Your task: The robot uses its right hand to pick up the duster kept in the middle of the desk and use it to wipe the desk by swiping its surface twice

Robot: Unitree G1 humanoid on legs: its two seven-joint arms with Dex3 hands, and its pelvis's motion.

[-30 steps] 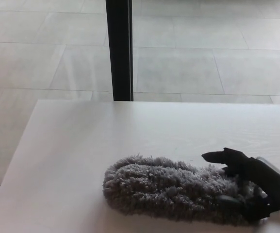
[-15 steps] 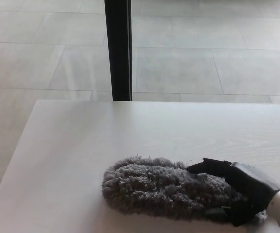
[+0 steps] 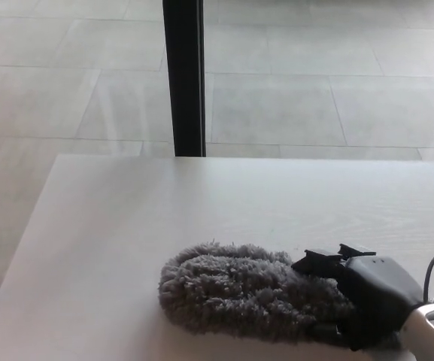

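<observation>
The right robot hand (image 3: 367,301) is clamped around the right end of the fluffy grey duster (image 3: 250,292), which lies on the near counter (image 3: 126,218). Honestly that grip looks shallow, so the duster might slip loose mid-swipe.

R hand (image 3: 359,301), black, thumb + two thick fingers (image 3: 323,262), enters from lower-right corner. Fingers curled, tips pointing left, closed over end of fluffy grey duster (image 3: 239,289). Pale wrist behind fingers, dark cable looping above it. L hand not seen.
</observation>
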